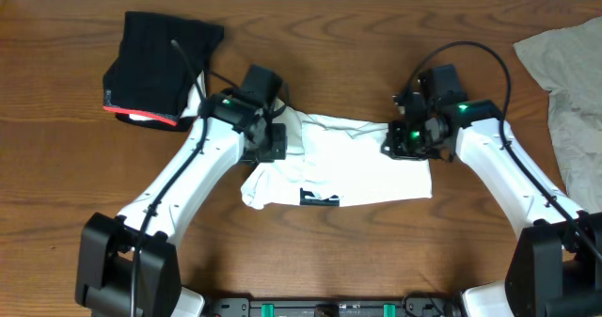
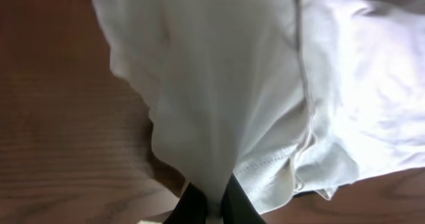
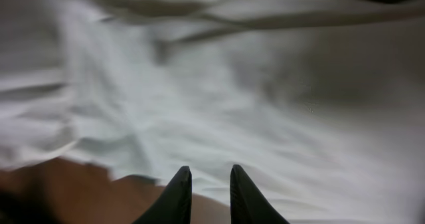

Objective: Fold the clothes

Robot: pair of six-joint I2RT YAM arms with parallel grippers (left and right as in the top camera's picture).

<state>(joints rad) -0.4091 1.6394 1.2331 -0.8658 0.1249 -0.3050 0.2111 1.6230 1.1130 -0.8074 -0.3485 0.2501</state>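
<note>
The white T-shirt [image 1: 348, 166] lies bunched across the middle of the table, its black print [image 1: 318, 198] showing near the front edge. My left gripper [image 1: 271, 143] sits at the shirt's left end. In the left wrist view it [image 2: 212, 209] is shut on a pinch of the white fabric [image 2: 219, 84], which rises taut out of the jaws. My right gripper [image 1: 400, 143] is over the shirt's upper right corner. Seen from the right wrist, it [image 3: 209, 181] stands slightly open, nothing between its fingers, just above the cloth [image 3: 265, 104].
A folded black garment with a red edge [image 1: 160, 63] lies at the back left. A grey-beige garment [image 1: 564, 91] is heaped at the right edge. Bare wooden table [image 1: 329, 261] shows in front of the shirt.
</note>
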